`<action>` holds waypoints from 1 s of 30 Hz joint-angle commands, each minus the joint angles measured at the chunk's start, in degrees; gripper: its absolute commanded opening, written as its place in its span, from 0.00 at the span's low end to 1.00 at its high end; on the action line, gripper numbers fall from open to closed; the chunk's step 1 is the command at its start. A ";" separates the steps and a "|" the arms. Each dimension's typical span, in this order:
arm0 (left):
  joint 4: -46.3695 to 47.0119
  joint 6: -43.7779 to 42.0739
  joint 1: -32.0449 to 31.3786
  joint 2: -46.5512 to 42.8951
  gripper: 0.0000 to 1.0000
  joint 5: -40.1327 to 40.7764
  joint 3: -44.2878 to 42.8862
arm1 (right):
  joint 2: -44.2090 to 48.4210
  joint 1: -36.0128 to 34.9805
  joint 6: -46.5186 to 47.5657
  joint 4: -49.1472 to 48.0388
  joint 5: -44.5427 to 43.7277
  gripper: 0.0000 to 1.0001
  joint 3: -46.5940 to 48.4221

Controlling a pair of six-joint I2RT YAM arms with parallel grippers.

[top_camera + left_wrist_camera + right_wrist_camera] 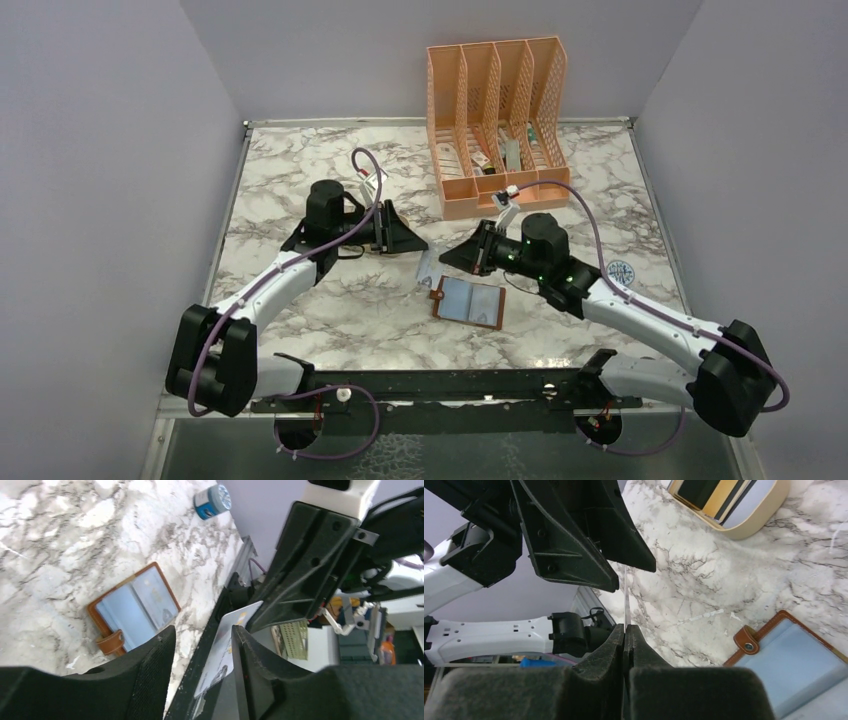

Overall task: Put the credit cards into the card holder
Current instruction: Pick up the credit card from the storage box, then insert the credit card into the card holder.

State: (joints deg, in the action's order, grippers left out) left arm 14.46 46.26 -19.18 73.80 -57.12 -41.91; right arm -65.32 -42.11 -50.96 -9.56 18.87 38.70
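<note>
One pale credit card (226,645) is pinched edge-on in the closed right gripper (625,628), between the spread fingers of the left gripper (203,629) (probably a handover to re-orient it). The card holder (468,302) lies open at centre frame in the top view, pockets up to receive it.

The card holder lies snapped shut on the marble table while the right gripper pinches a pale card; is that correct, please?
Not quite: the card holder lies open on the marble table, bluish pockets facing up, as the top external view shows. The right gripper does pinch a pale card.
</note>
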 commanded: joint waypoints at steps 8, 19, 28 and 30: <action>-18.54 -16.00 -3.55 -2.96 0.43 22.08 -1.32 | 4.42 0.36 13.74 18.09 -8.89 0.01 1.27; -16.17 -16.90 -16.22 5.87 0.14 29.67 -1.31 | -2.84 14.12 19.72 23.09 8.24 0.01 0.22; -8.87 -16.90 -22.22 11.89 0.14 32.57 1.95 | -7.07 18.03 22.25 23.59 14.98 0.01 -1.83; -8.99 -16.90 -22.52 12.92 0.14 33.84 2.75 | -7.80 18.32 22.37 23.54 15.17 0.01 -2.40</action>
State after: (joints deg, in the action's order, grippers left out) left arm 2.44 30.04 -41.04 84.73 -27.44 -41.15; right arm -71.77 -24.60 -30.41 13.37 29.71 37.69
